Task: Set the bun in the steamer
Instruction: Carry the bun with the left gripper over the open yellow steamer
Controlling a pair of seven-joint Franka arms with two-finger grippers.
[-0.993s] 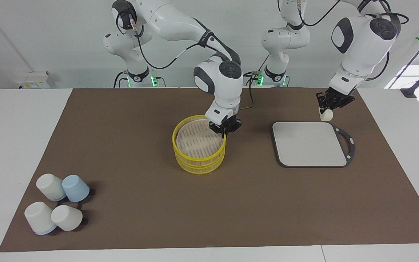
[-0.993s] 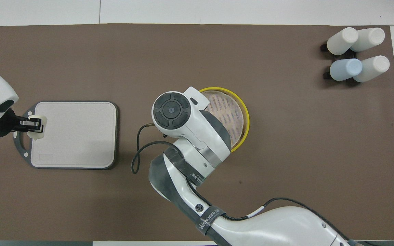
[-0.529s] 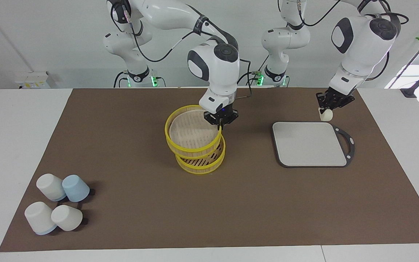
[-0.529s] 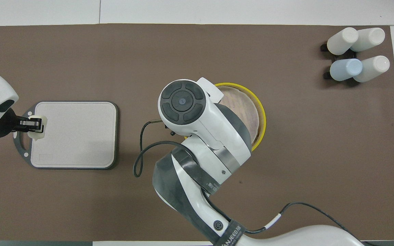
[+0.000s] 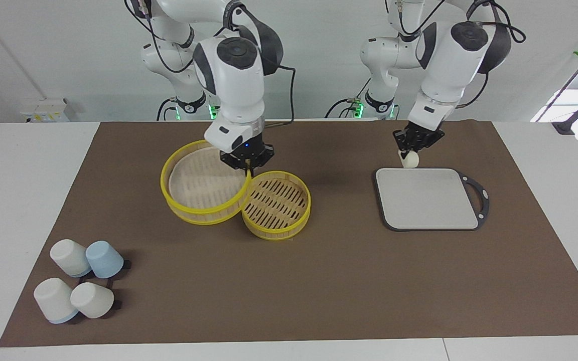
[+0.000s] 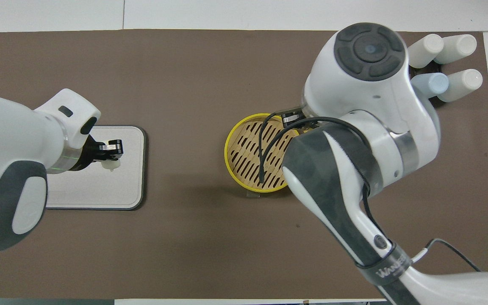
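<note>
The steamer is in two parts. Its lower tier (image 5: 276, 204) stands on the brown mat at mid-table, dark slatted floor showing (image 6: 254, 159). My right gripper (image 5: 247, 169) is shut on the rim of the upper tier (image 5: 201, 183) and holds it tilted, high above the mat, beside the lower tier toward the right arm's end. In the overhead view the right arm hides that tier. My left gripper (image 5: 411, 148) is shut on the bun (image 5: 410, 159), a small cream-white lump, high above the grey board. The left gripper (image 6: 112, 151), the bun (image 6: 111, 163) and the board (image 6: 100, 190) also show in the overhead view.
Several upturned cups (image 5: 78, 286), pale and one light blue, stand in a cluster at the right arm's end, farthest from the robots (image 6: 443, 63). The grey board has a dark rim and a handle loop (image 5: 482, 198).
My right gripper has lifted the upper tier off the lower one and carried it toward the right arm's end. My left gripper has moved with the bun toward the steamer.
</note>
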